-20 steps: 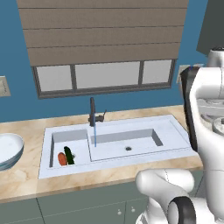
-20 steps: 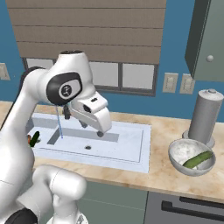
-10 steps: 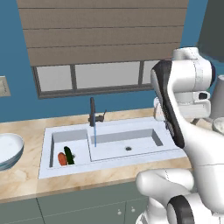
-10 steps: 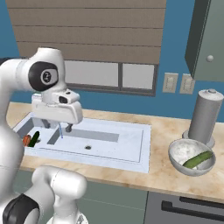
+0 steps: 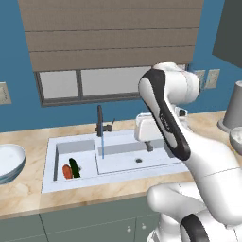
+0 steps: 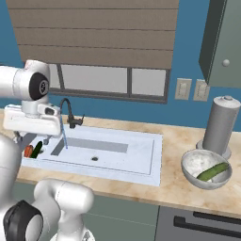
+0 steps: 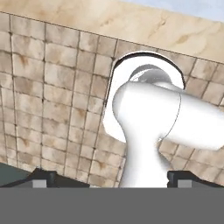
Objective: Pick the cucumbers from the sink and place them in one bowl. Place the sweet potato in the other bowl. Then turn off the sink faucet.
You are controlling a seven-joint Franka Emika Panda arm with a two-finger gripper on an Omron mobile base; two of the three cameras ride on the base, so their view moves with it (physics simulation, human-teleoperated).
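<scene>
**Gripper hanging over the sink**

Two-finger gripper, its dark fingertips spread apart and empty, is hanging above the pale blue-white double-basin sink. Dark green cucumber and orange-red sweet potato are lying touching in the small basin; lighter cucumber is resting in the grey-white bowl.

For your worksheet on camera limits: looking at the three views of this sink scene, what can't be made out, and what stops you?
- Left base view: the white bowl is cut off by the left edge; the bowl at right is cut off by the right edge.
- Left base view: the tool is too hidden behind the arm to tell whether it is open.
- Both base views: the faucet lever's position is too small to read.
</scene>
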